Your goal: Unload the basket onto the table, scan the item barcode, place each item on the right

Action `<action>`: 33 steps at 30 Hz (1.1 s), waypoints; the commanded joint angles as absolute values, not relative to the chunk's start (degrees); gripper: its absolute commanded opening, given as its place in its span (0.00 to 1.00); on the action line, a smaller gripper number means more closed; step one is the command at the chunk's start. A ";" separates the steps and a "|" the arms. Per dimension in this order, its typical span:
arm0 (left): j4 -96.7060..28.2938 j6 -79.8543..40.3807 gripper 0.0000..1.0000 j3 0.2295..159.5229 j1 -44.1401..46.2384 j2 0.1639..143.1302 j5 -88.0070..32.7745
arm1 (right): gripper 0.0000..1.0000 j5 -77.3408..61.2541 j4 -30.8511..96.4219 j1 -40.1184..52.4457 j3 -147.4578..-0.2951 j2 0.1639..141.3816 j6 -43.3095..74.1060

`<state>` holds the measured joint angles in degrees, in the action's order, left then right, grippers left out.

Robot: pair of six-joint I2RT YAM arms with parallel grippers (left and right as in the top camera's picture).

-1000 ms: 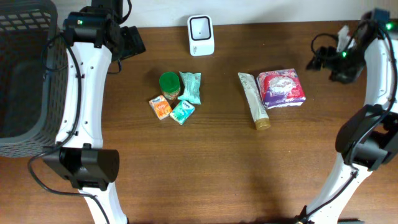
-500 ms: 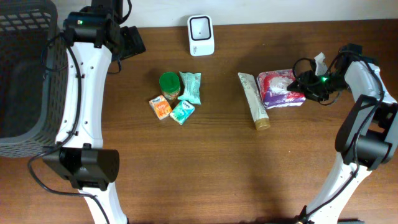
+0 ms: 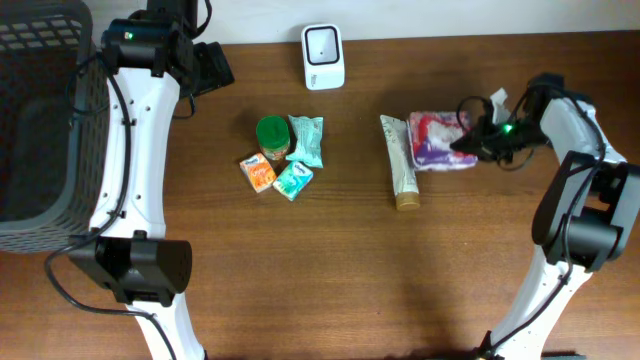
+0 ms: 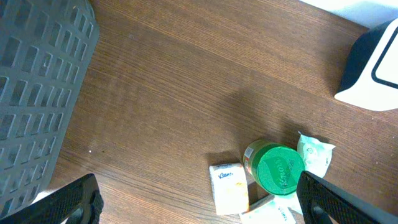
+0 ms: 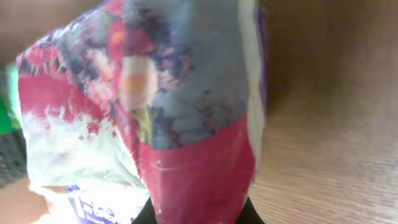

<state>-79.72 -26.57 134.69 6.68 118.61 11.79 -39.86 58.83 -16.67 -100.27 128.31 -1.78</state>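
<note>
evidently the right gripper was clamped on the edge of the floral packet; the left gripper hung wide open, empty.

Soft floral packet, printed purple, pink and white, is being tilted up off the table right of centre, with its right edge pinched by the closed right gripper. White scanner with a dark front window is stood at the table's back edge, mid-width, well apart from the packet.
</note>
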 commanded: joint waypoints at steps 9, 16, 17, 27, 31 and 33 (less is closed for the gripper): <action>-79.83 -26.00 0.99 134.61 6.74 118.98 11.77 | 0.04 -43.59 37.43 -3.79 -119.48 126.34 24.58; -79.81 -26.00 0.99 134.61 6.74 118.98 11.77 | 0.04 -18.59 19.88 10.26 -119.48 128.55 33.21; -79.83 -26.00 0.99 134.61 6.74 118.98 11.77 | 0.04 -16.78 17.19 11.60 -119.48 129.32 33.76; -79.81 -26.00 0.99 134.61 6.74 118.98 11.77 | 0.04 -15.75 2.74 16.12 -119.48 138.43 37.60; -79.83 -26.00 0.99 134.61 6.74 118.98 11.77 | 0.04 -14.48 2.57 16.21 -119.48 139.00 37.58; -79.83 -26.00 0.99 134.61 6.74 118.98 11.77 | 0.04 -14.50 3.01 16.08 -119.48 139.06 37.56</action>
